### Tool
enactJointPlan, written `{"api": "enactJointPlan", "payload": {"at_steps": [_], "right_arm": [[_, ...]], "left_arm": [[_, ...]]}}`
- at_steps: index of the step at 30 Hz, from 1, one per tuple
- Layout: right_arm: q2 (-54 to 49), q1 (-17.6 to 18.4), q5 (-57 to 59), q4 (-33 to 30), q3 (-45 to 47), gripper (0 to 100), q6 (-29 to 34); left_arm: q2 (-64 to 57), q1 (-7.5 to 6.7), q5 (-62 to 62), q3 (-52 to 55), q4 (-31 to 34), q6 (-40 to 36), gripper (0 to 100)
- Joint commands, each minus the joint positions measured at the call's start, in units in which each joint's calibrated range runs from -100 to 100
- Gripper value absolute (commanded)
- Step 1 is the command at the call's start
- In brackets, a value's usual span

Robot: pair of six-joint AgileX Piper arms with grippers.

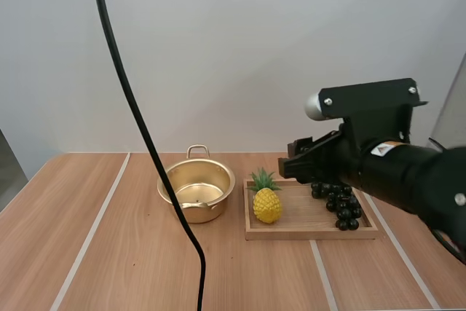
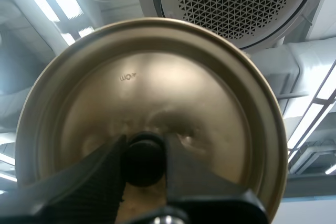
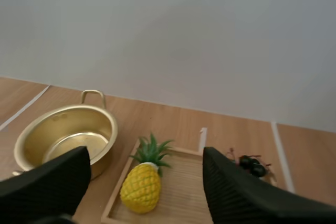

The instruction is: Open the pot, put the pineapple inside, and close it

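While R gripper (image 3: 143,156) spread near bumpy pineapple (image 3: 139,186) — L gripper (image 2: 145,145) pinching round black knob (image 2: 144,160) of metal lid (image 2: 157,87)

Lidless gold pot (image 1: 196,191) near pineapple lying on its side

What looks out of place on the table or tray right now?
Nothing stands out. The pot sits upright and open, and the pineapple lies on its side on the tray beside the grapes. Nothing has spilled. The left claw grips the lid by its knob; the right claw is open near the tray.
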Motion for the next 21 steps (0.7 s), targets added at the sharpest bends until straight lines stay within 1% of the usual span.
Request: {"api": "enactJointPlan", "payload": {"at_steps": [1,4,8,15,21], "right_arm": [[8.17,-0.13,11.38,6.05,-5.07,100,-2.79],[16.68,-0.13,16.79,7.52,-9.94,100,-2.79],[26.36,-0.13,16.96,7.40,-13.27,100,-5.40],[40.67,-0.13,15.97,7.53,-13.60,100,-8.16],[48.43,-0.13,13.06,7.53,-13.60,100,-10.89]], "left_arm": [[-0.44,0.01,-0.86,-0.89,2.35,-0.45,0],[-0.44,0.01,-0.51,-0.89,4.81,-0.45,0],[-0.44,0.01,-0.51,-0.89,6.76,-0.45,0],[-0.44,0.01,-0.51,-0.89,7.09,-0.45,0],[-0.44,0.01,-0.51,-0.89,7.09,-0.45,0]]}}
